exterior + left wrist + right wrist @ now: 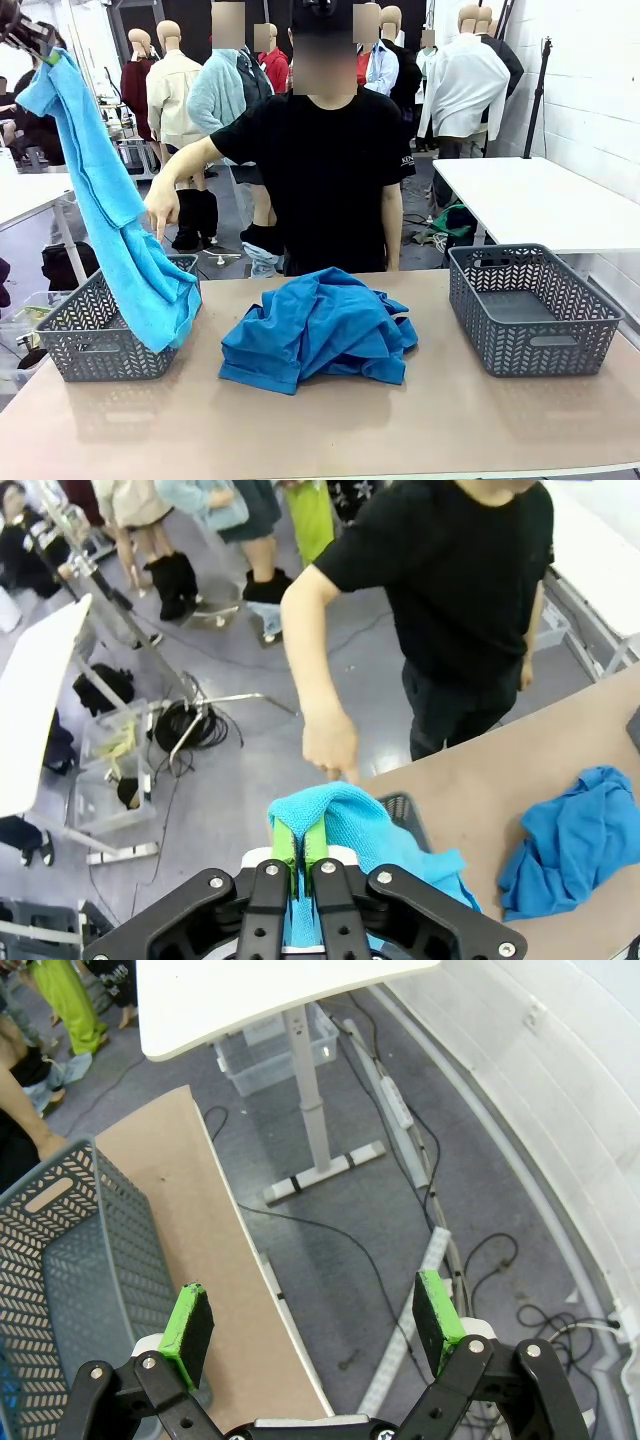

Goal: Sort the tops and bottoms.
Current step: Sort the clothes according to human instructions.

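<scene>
Here we see our left end effector (pixel 303 848) clamped on a blue top (pixel 110 220) held high, its lower end draped over the left basket (pixel 90 345); more tops (pixel 318 325) lie on the bench (pixel 320 430); our right end effector (pixel 315 1325) gapes empty

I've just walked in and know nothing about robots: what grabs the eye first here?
A long bright blue top hangs from the shut left gripper, high at the left of the table, reaching down to the left grey basket. The person across the table points a hand down toward that basket. A heap of more blue garments lies at the table's middle.
</scene>
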Available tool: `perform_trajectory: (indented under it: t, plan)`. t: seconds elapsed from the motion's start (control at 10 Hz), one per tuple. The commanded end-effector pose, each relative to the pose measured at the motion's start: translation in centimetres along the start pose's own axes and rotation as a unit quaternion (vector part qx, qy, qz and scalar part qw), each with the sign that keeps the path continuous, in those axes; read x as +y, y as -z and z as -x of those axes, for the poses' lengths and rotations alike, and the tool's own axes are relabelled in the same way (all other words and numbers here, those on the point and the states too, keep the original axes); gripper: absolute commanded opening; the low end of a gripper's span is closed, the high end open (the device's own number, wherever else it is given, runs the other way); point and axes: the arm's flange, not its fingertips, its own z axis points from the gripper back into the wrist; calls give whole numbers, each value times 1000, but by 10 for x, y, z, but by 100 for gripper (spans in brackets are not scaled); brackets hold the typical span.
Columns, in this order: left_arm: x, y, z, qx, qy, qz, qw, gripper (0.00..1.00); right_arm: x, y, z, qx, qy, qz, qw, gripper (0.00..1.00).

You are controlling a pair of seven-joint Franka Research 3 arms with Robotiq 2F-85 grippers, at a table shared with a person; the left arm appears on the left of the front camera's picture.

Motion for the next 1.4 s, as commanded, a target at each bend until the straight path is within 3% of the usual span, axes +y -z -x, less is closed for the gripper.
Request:
perform_trajectory:
  t: [0.0, 0.3, 0.6, 0.7, 1.2, 1.3]
  plan:
    - [16, 10, 12, 33, 7, -25, 999, 0, -1, 0, 1, 5, 0, -3, 1000, 100]
    - [41, 41, 81, 93, -11, -18, 995, 0, -1, 0, 1, 5, 0, -3, 1000, 100]
    - [4, 65, 120, 93, -16, 48, 994, 0, -1, 0, 1, 5, 0, -3, 1000, 100]
    - [37, 63, 100, 108, -27, 5, 994, 0, -1, 0, 1, 5, 0, -3, 1000, 100]
    - [32, 62, 104, 103, -31, 13, 994, 0, -1, 0, 1, 5, 0, -3, 1000, 100]
    - [31, 90, 105, 138, -7, 38, 990, 0, -1, 0, 1, 5, 0, -3, 1000, 100]
